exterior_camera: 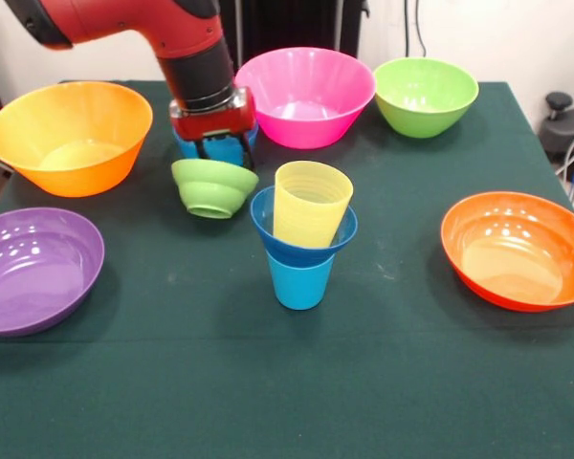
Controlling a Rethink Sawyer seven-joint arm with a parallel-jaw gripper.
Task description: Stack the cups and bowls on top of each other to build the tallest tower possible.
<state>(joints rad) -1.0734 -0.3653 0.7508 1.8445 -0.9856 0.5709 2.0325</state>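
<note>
Cups and bowls are partly stacked already: near the middle of the worktop (pixel 392 382) a light blue cup (pixel 299 281) stands upright, a small dark blue bowl (pixel 268 226) sits in its mouth, and a ribbed yellow cup (pixel 311 204) stands in that bowl, leaning a little. This short tower (pixel 303 234) is three pieces tall.

Just beside it, toward the far left, a small lime green bowl (pixel 213 186) appears by the gripper (pixel 226 151), tilted with its base toward the camera. The dark fingers (pixel 203 147) reach down near its upper edge, but whether they clamp it or anything else, and whether it rests on the worktop, I cannot tell. Behind it a light blue bowl (pixel 220 145) is mostly hidden by the red gripper body, so its pose is unclear.

Whether anything is in hand stays open, but my reading is that the next piece is meant to go onto the yellow cup. That calls for carrying it over the cup's rim, centring it and lowering gently, since the leaning cup could tip.

Larger bowls ring the worktop: yellow-orange (pixel 72 136) at the far left, purple (pixel 36 268) at the left edge and cut off there, pink (pixel 304 96) and green (pixel 426 94) along the far edge, orange (pixel 517 249) at the right edge, slightly clipped. The arm (pixel 124 24) runs out of the picture at the top.
</note>
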